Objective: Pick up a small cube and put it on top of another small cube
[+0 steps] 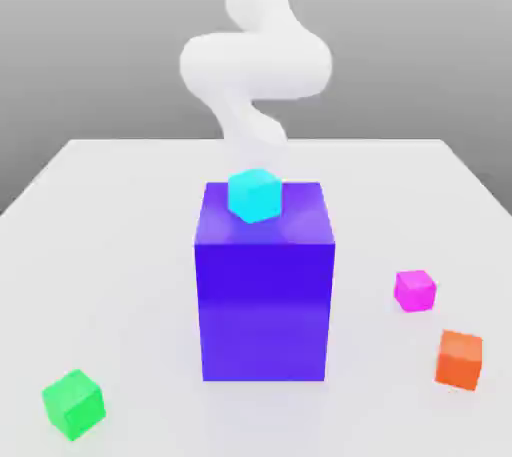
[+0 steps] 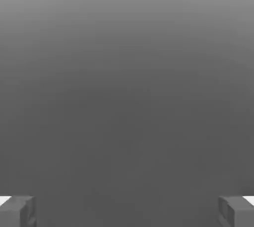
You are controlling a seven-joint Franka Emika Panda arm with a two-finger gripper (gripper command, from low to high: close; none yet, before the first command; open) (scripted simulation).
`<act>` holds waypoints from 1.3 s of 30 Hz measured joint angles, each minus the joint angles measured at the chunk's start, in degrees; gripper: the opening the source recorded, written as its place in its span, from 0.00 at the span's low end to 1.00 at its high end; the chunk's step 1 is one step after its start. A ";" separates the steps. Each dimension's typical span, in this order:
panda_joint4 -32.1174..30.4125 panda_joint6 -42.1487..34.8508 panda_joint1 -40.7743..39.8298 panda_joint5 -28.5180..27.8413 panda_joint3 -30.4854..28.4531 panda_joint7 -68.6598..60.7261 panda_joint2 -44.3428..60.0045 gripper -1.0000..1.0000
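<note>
1. Your gripper (image 2: 127,212) is open: in the hand view its two fingers stand wide apart, with nothing between them.
2. Your pink cube (image 1: 415,291) sits on the table (image 1: 110,245), toward the exterior view's right, beyond the block's side and apart from it.
3. The orange cube (image 1: 459,360) is near the pink one, closer to the exterior camera and a little farther to the exterior view's right.
4. You have the big blue block (image 1: 264,310) standing upright on the table, around the middle of the exterior view.
5. The cyan cube (image 1: 255,196) appears on top of that block, turned at an angle to its edges.
6. The green cube (image 1: 74,405) lies on the table at the exterior view's near left, well apart from the others.
7. You can't tell from the exterior view exactly where your gripper is.
</note>
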 joint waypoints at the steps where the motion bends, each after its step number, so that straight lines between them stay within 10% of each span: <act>1: -1.70 1.51 0.82 0.76 1.42 1.28 1.83 0.50; 18: -30.80 29.57 15.39 3.95 29.76 31.95 37.57 0.50; 26: -28.79 42.47 37.41 -25.98 2.66 55.91 55.41 0.50; 27: -28.51 43.76 39.92 -26.66 -0.01 56.45 56.90 0.00; 34: -28.48 44.01 40.47 -26.83 -0.58 56.60 57.06 0.00; 39: -30.65 37.53 32.20 -13.59 11.07 46.77 48.47 0.00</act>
